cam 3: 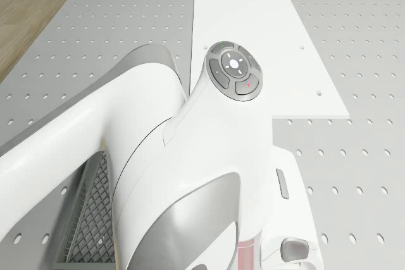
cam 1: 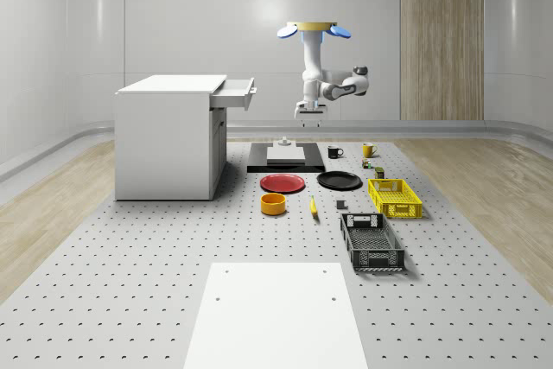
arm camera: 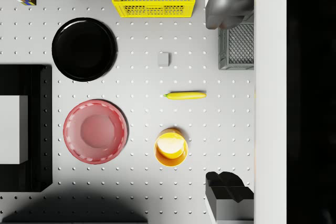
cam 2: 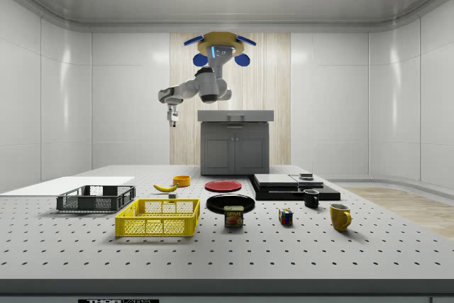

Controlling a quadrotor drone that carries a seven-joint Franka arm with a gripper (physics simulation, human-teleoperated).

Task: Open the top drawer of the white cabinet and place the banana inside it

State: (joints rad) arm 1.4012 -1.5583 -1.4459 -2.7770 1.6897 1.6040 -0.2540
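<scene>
The white cabinet stands at the whole-scene view's left, its top drawer pulled out. The yellow banana lies on the perforated table between an orange bowl and a black crate. It also lies flat as the banana in the wrist view and the banana in the side view. The drone hovers high, right of the drawer. My gripper points down, well above the table. In the wrist view the gripper is open and holds nothing.
A red plate, a black plate, a yellow basket, two mugs, a can and a colour cube lie about. A black slab sits behind the plates, a white sheet at the front.
</scene>
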